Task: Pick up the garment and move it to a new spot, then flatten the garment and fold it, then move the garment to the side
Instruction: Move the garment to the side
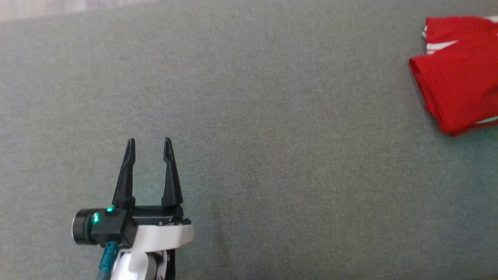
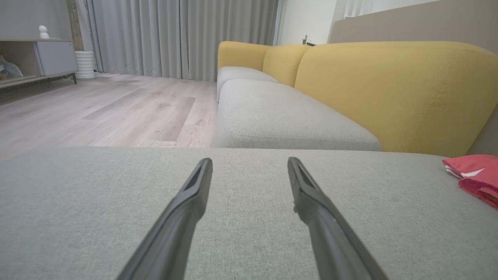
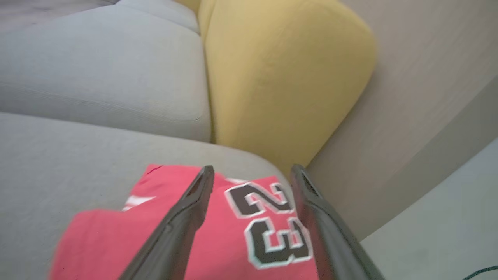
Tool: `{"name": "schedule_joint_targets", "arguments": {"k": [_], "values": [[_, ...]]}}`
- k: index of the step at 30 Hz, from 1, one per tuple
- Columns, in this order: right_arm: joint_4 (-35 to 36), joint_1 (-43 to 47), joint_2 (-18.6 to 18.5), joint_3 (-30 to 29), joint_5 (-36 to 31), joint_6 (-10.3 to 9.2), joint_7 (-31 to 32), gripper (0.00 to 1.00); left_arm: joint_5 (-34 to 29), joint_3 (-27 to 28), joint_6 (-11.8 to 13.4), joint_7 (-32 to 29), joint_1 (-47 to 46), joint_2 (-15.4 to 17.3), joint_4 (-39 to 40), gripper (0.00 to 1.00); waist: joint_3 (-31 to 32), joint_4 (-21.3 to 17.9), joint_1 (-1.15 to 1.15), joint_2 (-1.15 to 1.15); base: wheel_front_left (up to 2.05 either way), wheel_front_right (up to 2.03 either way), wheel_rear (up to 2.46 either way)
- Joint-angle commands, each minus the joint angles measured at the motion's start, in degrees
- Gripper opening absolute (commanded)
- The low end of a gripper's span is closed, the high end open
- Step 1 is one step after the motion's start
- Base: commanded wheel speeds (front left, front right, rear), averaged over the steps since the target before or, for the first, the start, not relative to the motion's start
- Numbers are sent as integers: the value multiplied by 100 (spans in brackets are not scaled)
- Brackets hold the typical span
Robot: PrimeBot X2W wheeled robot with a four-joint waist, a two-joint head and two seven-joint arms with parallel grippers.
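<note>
Garment [image 1: 457, 74], a red jersey with a number on it, lies folded at the right end of the grey cushion [image 1: 249, 116], so the last step, moving it aside, looks all but done. The right gripper [image 3: 253, 168] hangs just above it, fingers spread wide, holding nothing. The left gripper [image 1: 149, 140] hovers over the cushion's left part, well apart from the garment, also wide open and empty. The next move probably calls for lifting the right arm clear without snagging the cloth. No container figures here.
</note>
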State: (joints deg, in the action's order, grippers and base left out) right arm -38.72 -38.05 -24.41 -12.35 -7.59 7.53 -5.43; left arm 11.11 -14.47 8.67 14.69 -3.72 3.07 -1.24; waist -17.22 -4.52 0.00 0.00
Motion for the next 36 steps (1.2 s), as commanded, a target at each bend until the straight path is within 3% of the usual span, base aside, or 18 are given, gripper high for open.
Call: {"name": "schedule_joint_targets", "arguments": {"k": [1, 8, 12, 16, 19, 25, 36], "values": [[326, 483, 252, 78, 35, -4, 2, 100, -14, 144, 42, 30, -34, -19, 170, 100, 291, 110, 0, 0, 0, 0, 0], [466, 1782, 1547, 729, 1000, -4, -253, 100, 505, 162, 81, 30, 367, -19, -271, 100, 1077, 320, 0, 0, 0, 0, 0], [333, 2503, 1892, 1520, 1625, -4, -704, 100, 471, 179, 102, 30, 600, -19, -662, 100, 1592, 428, 0, 0, 0, 0, 0], [591, 3011, 1978, 2427, 1875, -4, -945, 100, 38, 253, 2, 30, 857, -19, -653, 100, 1919, 464, 0, 0, 0, 0, 0], [1101, 3224, 1944, 2602, 1847, -4, -952, 100, -107, 306, -73, 30, 997, -19, -585, 100, 2038, 479, 0, 0, 0, 0, 0], [2050, 4057, 1906, 2546, 1582, -4, -955, 100, -249, 420, -232, 30, 1389, -19, -543, 100, 2411, 580, 0, 0, 0, 0, 0], [2202, 4567, 2055, 2408, 1374, -4, -956, 100, -303, 606, -266, 30, 1654, -19, -654, 100, 2712, 526, 0, 0, 0, 0, 0]]}}
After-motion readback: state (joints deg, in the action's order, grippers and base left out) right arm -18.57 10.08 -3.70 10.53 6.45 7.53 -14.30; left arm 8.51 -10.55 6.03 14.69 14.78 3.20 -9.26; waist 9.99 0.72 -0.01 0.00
